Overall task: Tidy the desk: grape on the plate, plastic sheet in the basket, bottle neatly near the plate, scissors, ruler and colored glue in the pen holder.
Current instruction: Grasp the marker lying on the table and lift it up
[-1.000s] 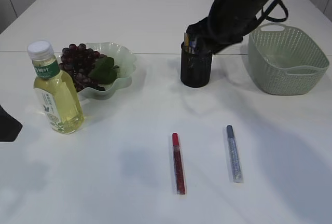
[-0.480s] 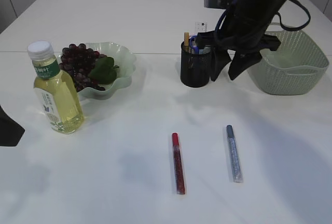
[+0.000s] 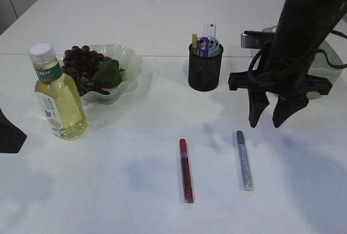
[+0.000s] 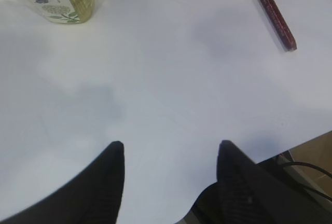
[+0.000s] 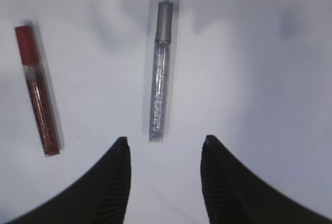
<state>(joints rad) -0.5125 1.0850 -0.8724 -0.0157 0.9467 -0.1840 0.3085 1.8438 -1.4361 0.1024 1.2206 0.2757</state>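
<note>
Right gripper (image 3: 275,121): black, jaws apart, empty, above white table (image 3: 108,190), right of centre.
Silver glitter glue tube (image 3: 244,160): flat, just front-left of it.
Red glitter glue tube (image 3: 186,170): flat, front centre.
Black mesh pen holder (image 3: 205,71): behind, scissors and ruler inside.
Left gripper (image 4: 170,151): open, empty, front-left edge.
Yellow plastic bottle (image 3: 58,94): upright, beside green plate (image 3: 127,60) of dark grapes (image 3: 81,66).
</note>
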